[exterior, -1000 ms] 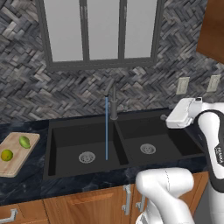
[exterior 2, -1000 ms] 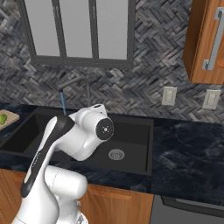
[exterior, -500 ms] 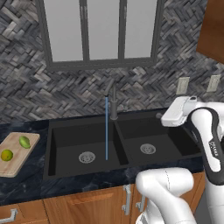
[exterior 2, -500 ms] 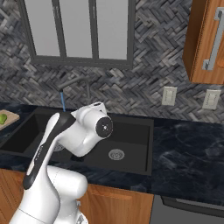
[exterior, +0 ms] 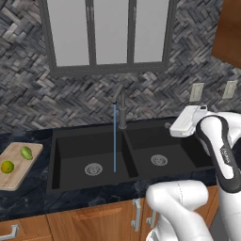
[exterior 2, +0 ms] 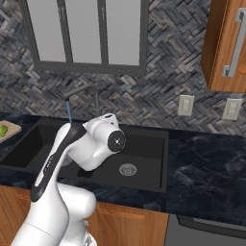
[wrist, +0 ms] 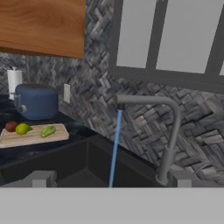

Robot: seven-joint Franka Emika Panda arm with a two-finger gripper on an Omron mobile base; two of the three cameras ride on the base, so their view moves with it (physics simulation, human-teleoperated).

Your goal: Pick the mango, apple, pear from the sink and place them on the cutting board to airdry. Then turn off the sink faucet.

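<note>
The gripper [wrist: 109, 178] stands with its jaws spread wide and nothing between them, level with the sink faucet [wrist: 168, 135] and looking at it from the right. The faucet [exterior: 122, 109] rises behind the divider of the black sink [exterior: 70, 148], and a thin blue stream of water [exterior: 115, 139] falls from its spout into the left basin. On the counter to the left of the sink lies the cutting board [exterior: 14, 175]. All three fruits rest on it: the red apple [wrist: 11, 126] at the far end, the yellow-green mango [wrist: 22, 128] just beside it, and the green pear [wrist: 48, 131] nearer the sink. Behind the board stands a blue pot [wrist: 36, 102].
</note>
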